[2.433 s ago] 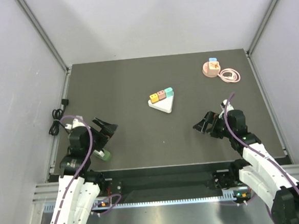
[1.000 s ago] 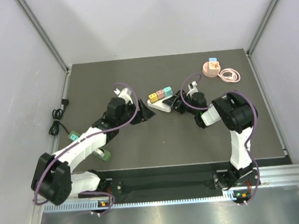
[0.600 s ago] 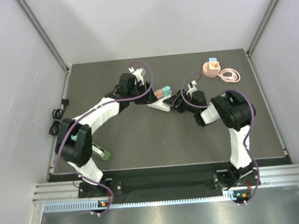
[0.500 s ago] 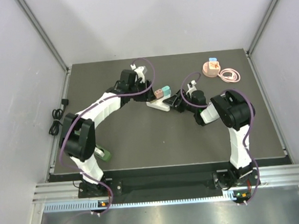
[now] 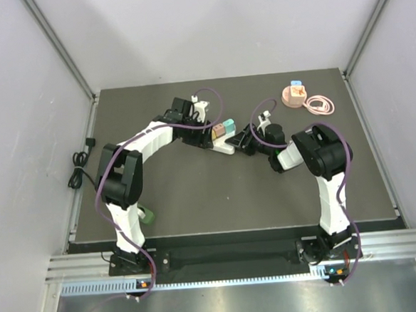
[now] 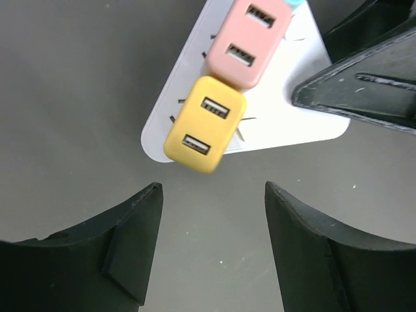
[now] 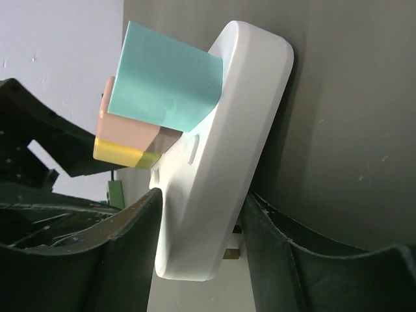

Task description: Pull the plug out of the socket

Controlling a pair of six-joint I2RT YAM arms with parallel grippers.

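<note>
Since one second ago the left arm has swung from the near-left side of the white triangular socket base (image 6: 281,118) round to its far-left side. The right arm has stayed at the base's right corner.

The left gripper (image 6: 212,195) stands open with nothing between its fingers. The yellow plug (image 6: 205,123) lies just beyond the fingertips. The right gripper (image 7: 203,198) is closed on the socket base, with a finger (image 7: 123,247) against each side.

The yellow plug, pink plug (image 6: 250,40) and teal plug (image 7: 166,81) sit seated in a row on the base, near the centre of the table (image 5: 196,192).

At rear right, a pink round holder (image 5: 293,96) carries a small teal block and an orange one. A coiled pink cable (image 5: 321,105) lies just beside it.
</note>
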